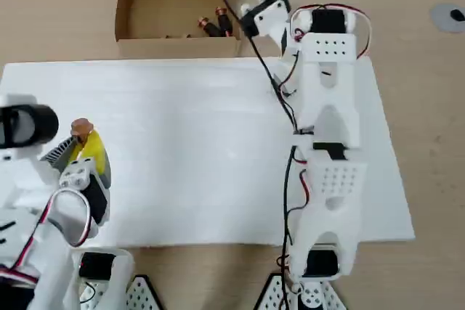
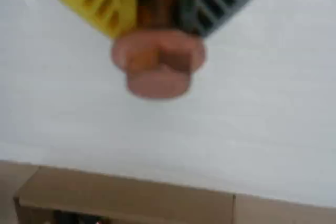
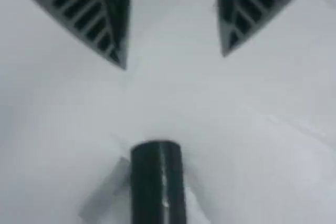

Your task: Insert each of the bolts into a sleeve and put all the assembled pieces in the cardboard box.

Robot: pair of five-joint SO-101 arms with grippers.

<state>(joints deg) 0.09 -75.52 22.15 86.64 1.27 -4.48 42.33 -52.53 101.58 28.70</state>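
Observation:
My left gripper (image 1: 76, 141) hovers over the left part of the white mat (image 1: 203, 150), shut on a copper bolt (image 1: 81, 128). In the left wrist view the bolt (image 2: 157, 64) sticks out head first between the yellow and grey fingers of that gripper (image 2: 157, 30). My right arm (image 1: 328, 107) stretches toward the mat's far right. Its gripper (image 3: 173, 59) is open above a black sleeve (image 3: 156, 182) that stands upright on the mat. The cardboard box (image 1: 129, 5) sits beyond the mat's far edge and holds assembled pieces (image 1: 214, 25).
The box's near wall (image 2: 126, 198) lies ahead of the left gripper. Black and red cables (image 1: 280, 85) hang along the right arm over the mat. A grey disc (image 1: 447, 16) rests on the wooden table at the far right.

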